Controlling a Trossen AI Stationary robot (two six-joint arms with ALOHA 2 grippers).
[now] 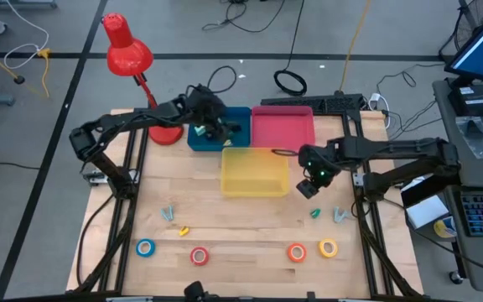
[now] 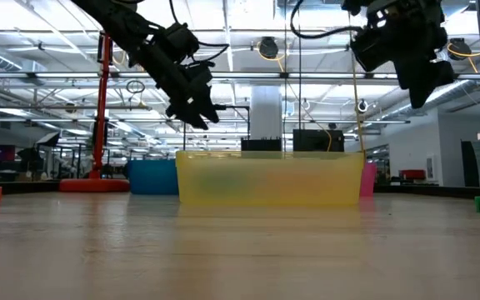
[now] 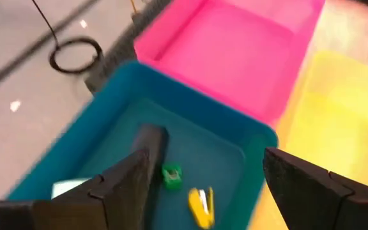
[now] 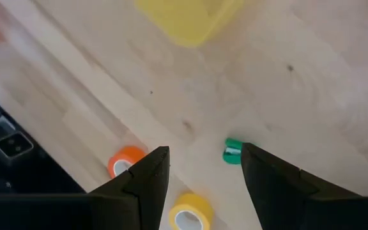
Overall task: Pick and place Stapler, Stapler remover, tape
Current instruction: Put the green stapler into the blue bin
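My left gripper [image 3: 203,179] hangs open above the blue bin [image 1: 240,117] at the table's far side. In that bin lie a dark stapler [image 3: 152,142], a small green piece [image 3: 171,176] and a small yellow piece [image 3: 201,206]. My right gripper [image 4: 203,172] is open above the bare table, right of the yellow bin [image 1: 254,172], over a small green piece [image 4: 232,151]. Along the near edge lie the blue [image 1: 145,247], red [image 1: 199,256], orange [image 1: 297,252] and yellow [image 1: 328,248] tape rolls, flat on the wood.
A pink bin [image 1: 283,127] stands beside the blue one, with a red desk lamp [image 1: 128,54] at the far left. Small grey pieces [image 1: 168,212] [image 1: 340,215] and a yellow piece [image 1: 184,229] lie on the table. Bare wood stretches between the bins and the tape rolls.
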